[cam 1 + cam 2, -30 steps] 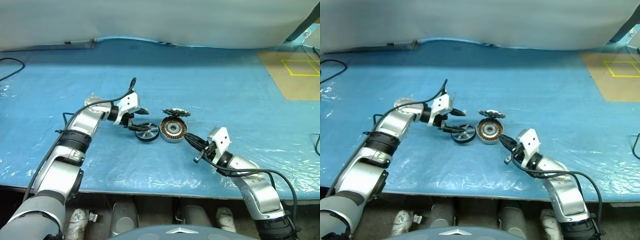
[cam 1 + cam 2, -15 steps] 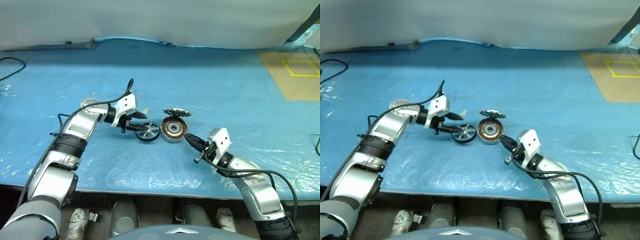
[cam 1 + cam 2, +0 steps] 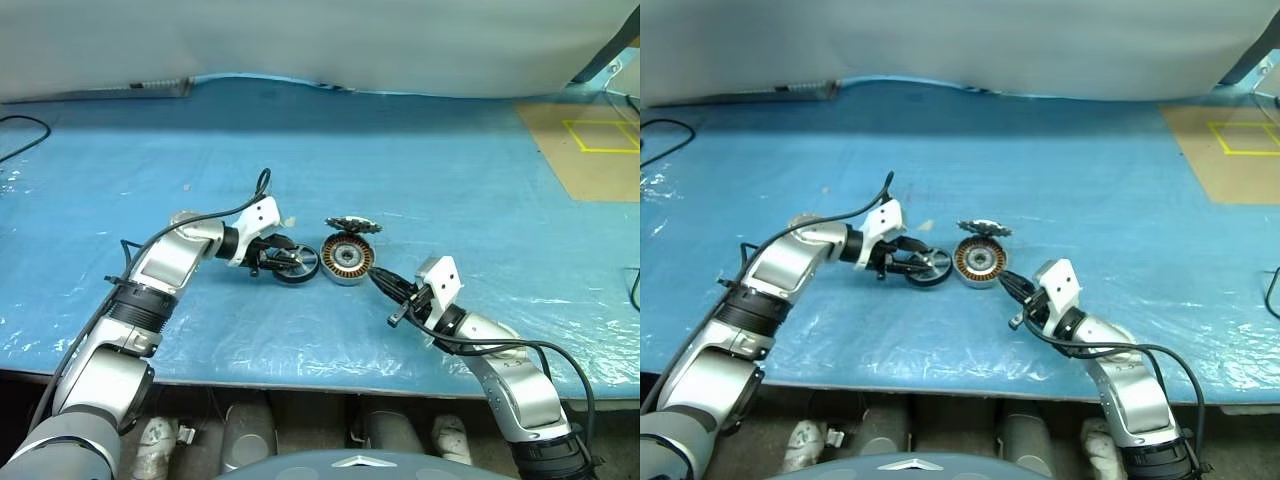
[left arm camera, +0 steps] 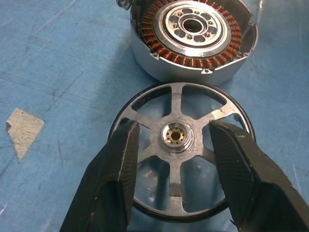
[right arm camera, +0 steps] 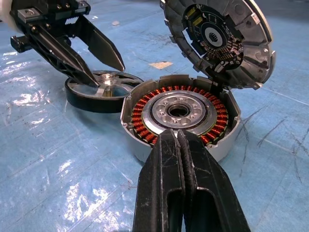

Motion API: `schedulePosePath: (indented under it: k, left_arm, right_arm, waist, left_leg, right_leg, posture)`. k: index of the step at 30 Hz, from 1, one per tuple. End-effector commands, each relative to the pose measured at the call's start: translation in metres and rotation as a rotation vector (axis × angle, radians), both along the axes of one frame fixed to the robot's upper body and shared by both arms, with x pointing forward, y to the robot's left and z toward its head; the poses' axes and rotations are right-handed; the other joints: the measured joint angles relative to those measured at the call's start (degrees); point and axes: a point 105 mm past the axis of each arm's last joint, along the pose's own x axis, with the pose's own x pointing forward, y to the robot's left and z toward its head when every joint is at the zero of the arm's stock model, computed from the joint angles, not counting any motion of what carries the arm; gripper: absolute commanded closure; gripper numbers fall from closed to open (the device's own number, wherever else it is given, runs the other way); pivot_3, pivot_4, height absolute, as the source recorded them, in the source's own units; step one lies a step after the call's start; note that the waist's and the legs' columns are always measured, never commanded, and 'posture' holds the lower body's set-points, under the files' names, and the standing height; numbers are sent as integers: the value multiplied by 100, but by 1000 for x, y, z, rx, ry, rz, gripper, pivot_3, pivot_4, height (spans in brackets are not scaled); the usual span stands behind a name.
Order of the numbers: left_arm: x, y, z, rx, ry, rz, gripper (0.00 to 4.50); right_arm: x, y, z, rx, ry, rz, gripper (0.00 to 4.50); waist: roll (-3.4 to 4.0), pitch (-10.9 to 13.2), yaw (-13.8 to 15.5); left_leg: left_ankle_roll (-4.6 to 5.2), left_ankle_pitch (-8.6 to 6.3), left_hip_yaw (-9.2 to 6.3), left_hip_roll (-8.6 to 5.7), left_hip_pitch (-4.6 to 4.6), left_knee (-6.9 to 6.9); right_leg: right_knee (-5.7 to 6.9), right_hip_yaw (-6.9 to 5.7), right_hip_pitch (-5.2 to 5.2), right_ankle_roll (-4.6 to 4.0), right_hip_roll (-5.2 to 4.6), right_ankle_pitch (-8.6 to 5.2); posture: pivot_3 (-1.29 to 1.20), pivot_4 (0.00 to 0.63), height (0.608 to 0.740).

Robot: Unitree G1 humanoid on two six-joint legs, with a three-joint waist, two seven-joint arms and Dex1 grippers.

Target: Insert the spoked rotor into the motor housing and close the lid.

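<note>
Wheel: we see flat black rim, shiny spokes.
Left pincer: fingers apart, straddling its hub.
Right pincer: fingers together, at the housing.

both arms are built of rounded silver-grey metal sections joined by black ribbed rings, with a darker grey sleeve near each shoulder. a thin black cable loops along the outside of each arm to a white box-shaped wrist block. the left gripper and the right gripper each have two long, tapering matte-black fingers with a rough, grainy surface. the black base of the left gripper carries small silver screws.
</note>
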Motion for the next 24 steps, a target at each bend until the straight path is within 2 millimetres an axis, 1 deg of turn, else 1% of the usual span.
schedulePosePath:
  k: [1, 6, 13, 18, 21, 24]
  left_arm:
    - [-4, -5, 4, 6, -20, -26, 2073]
    - [-6, -7, -1, 18, -6, -35, 2073]
    - [-7, -6, -8, 68, -4, -41, 2073]
    - [-11, -7, -10, 77, 15, -52, 2073]
    - [-11, -6, -12, 99, 19, -52, 2073]
    - [-9, -5, -14, 117, 13, -36, 2073]
  right_arm:
    - [-5, 5, 12, 32, -35, 43, 4500]
    - [-12, 8, 13, 51, -21, 91, 4500]
    - [-15, 8, 10, 42, -11, 101, 4500]
    - [-25, 11, 10, 54, 8, 168, 4500]
    - [-32, 13, 3, 35, 41, 223, 4500]
    - [-32, 12, -1, 16, 44, 233, 4500]
  waist:
    - [0, 0, 1]
    - [0, 0, 3]
    - [1, -1, 4]
    - [4, -2, 13]
    - [4, -3, 10]
    - [6, -4, 9]
  left_leg:
    - [0, 0, 0, 0, 0, 0]
    - [0, 0, 0, 0, 0, 1]
    - [0, 0, 0, 0, 2, 1]
    - [1, 0, 0, -1, 3, 1]
    - [1, 0, 0, -1, 3, 2]
    - [1, 0, 0, 0, 6, 1]
  right_leg:
    - [0, 0, 0, 0, 0, 0]
    - [0, 0, 1, 0, -1, 0]
    - [0, 0, 6, 0, -1, 0]
    - [0, 0, 8, 0, -2, 0]
    - [-1, 0, 9, 0, -2, 0]
    - [-1, 0, 11, 0, -2, -1]
  posture:
    - [0, 150, 740]
    - [0, 150, 740]
    - [0, 150, 740]
    - [0, 150, 740]
    - [0, 150, 740]
    - [0, 150, 740]
